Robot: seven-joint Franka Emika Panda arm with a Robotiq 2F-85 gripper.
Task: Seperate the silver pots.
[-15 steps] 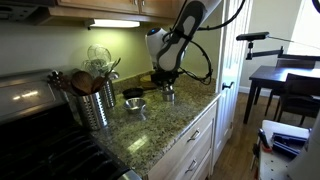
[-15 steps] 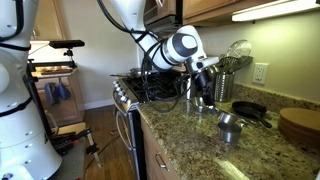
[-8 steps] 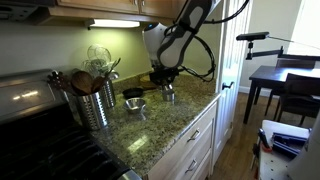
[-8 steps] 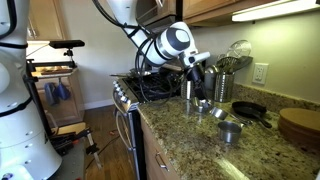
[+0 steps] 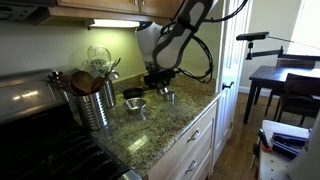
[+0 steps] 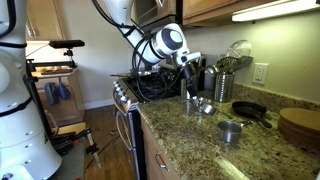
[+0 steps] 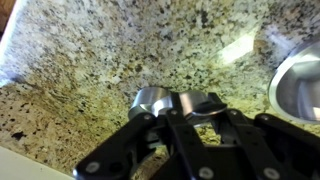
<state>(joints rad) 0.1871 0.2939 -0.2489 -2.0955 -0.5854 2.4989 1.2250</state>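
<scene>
Wrist view: fingers (image 7: pixel 170 125) clamp one silver pot (image 7: pixel 150 100); second pot (image 7: pixel 300 80) nearby looks empty.

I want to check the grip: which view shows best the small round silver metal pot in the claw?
The wrist view: the small round silver metal pot sits close and large at the tips of the claw. In both exterior views it is tiny but shows by the claw's tips.
</scene>
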